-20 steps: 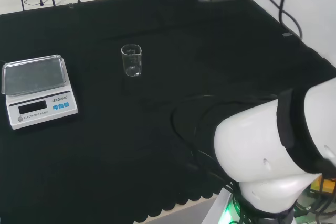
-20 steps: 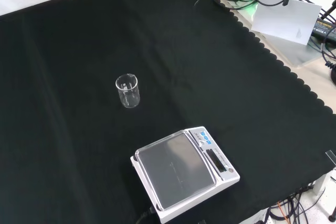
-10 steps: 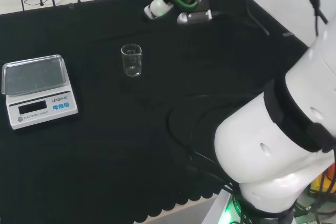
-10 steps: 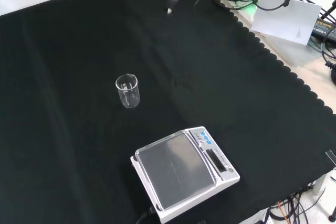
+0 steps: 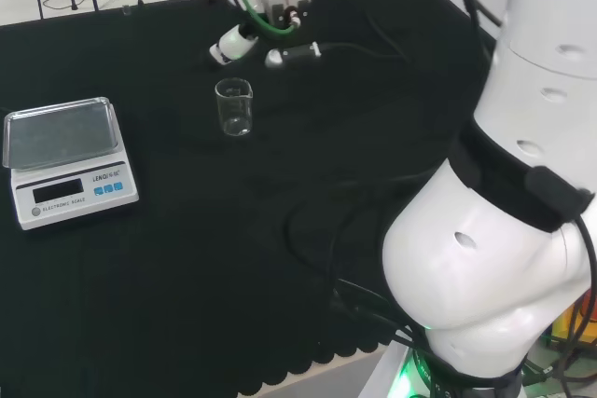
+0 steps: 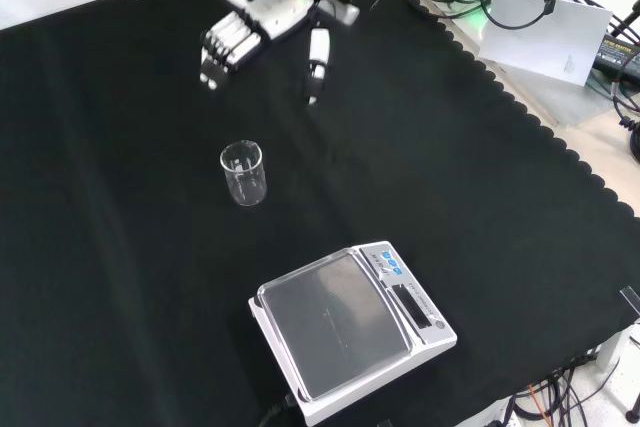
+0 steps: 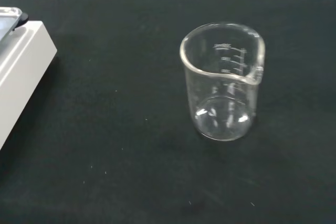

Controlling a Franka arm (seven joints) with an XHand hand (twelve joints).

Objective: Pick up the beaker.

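Bare cloth (image 6: 120, 147) all round beaker (image 6: 244, 173) — scale (image 6: 350, 327) well apart.

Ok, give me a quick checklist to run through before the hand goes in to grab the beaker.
1. Beaker upright on the cloth: ok.
2. Beaker looks empty in the wrist view: ok.
3. Hand open, fingers and thumb spread apart, holding nothing: ok.
4. Hand apart from the beaker, not touching: ok, a gap of bare cloth shows between them in the front view.
5. Path between hand and beaker free of other things: ok.
6. Scale clear of the beaker: ok, it stands apart, nearer the camera in the front view.
7. Hand low enough to close round the beaker's wall: not yet.
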